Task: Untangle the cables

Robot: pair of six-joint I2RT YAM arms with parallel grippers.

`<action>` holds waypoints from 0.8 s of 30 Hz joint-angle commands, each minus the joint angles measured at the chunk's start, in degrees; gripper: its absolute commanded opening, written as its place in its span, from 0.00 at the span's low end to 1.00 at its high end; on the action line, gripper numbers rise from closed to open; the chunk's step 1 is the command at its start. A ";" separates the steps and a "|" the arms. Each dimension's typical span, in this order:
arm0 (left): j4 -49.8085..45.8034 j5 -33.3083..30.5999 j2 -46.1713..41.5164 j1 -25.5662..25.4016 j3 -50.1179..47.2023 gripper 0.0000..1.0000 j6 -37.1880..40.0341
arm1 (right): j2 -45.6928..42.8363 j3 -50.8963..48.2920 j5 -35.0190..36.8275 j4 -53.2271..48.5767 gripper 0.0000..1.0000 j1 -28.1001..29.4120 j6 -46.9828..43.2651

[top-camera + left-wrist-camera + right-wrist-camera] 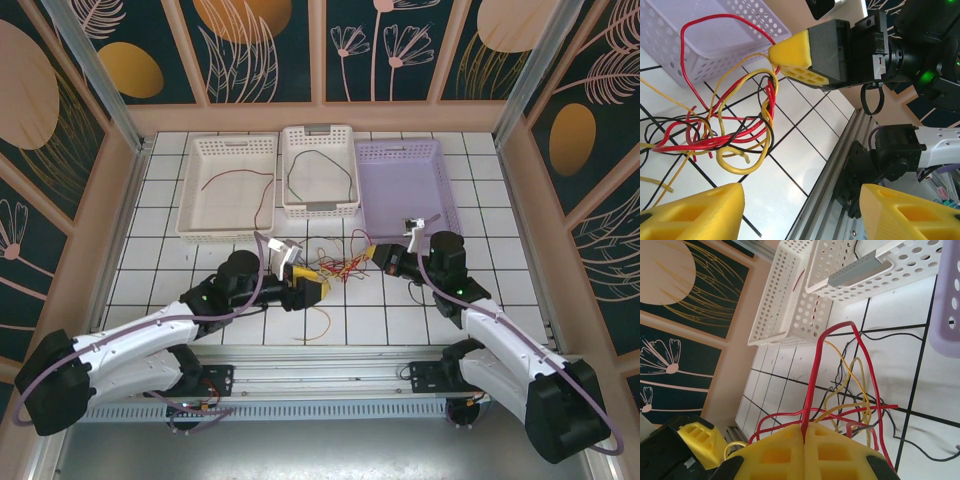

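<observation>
The right hand (804, 432) is clamped shut on a red cable (812, 375), which rises straight out of the seam between its yellow fingers. It hovers low over the counter (500, 260), just off the near corner of the purple basket (405, 185) on the left arm's side. The left hand (802, 190) faces it from farther out on that side, jaws spread with nothing between them. Between the two hands hangs the tangle of cables (340, 265), just in front of that same basket corner. The red loops are knotted through a yellow strand (740, 167) and a black strand (690, 119). One white basket (320, 205) sits just beside the purple basket and holds a single black cable. A second white basket (225, 235) beyond it holds a single red one, so the work looks to be partly done. The step in hand appears to be drawing the pinched red cable free. To do it well, the left hand should come down on the knot itself and close on the yellow and black strands where they cross the red. It would pin them low while the right hand lifts slowly away from the purple basket. If the whole bundle still rises with the red cable, it would be wiser to stop and regrip nearer the crossing than to pull harder.
</observation>
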 commanded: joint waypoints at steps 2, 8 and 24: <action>1.96 0.01 1.64 -0.09 0.05 0.62 -0.68 | -1.32 0.89 0.29 4.24 0.00 0.76 0.02; 3.09 -4.49 2.97 -0.08 1.08 0.63 -1.95 | -1.54 0.71 0.37 4.42 0.00 1.90 -0.46; 7.08 -2.25 5.66 -0.09 1.04 0.46 -4.52 | -2.92 0.62 2.09 3.76 0.00 2.98 -1.09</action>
